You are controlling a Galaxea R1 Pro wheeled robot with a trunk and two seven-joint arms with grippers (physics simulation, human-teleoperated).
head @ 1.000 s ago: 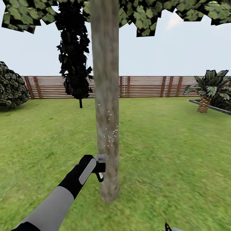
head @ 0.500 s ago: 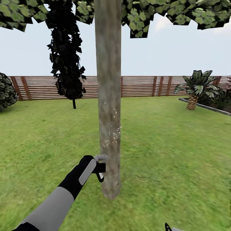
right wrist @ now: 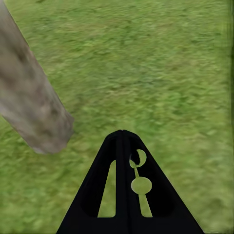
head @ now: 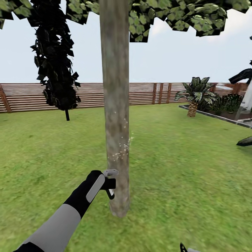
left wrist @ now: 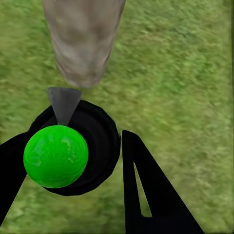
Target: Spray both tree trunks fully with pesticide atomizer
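From the head camera, the left gripper point(head: 105, 182) is clamped on the sprayer point(head: 110, 179), held just beside the low part of the trunk point(head: 115, 105), on the side facing the robot; the left arm is the nearer one by far. The sprayer's grey nozzle points at the trunk, so its long axis runs roughly level from the gripper toward the bark, across the trunk's upright axis. White specks point(head: 122, 145) dot the trunk a little above the nozzle, while the bark higher up and at the foot looks bare, but by my judgement the coming move turns on circling round the trunk with the sprayer kept at the same height. Behind the trunk lie the lawn point(head: 182, 168), the slatted fence point(head: 143, 93) and a palm point(head: 193, 96). From the left wrist camera, the gripper point(left wrist: 73, 161) holds the sprayer point(left wrist: 80, 151), its grey tip aimed at the trunk's foot point(left wrist: 83, 44). From the right wrist camera, the right gripper point(right wrist: 123, 141) is closed with its fingers together, empty, the trunk's foot point(right wrist: 34, 112) near it over grass.
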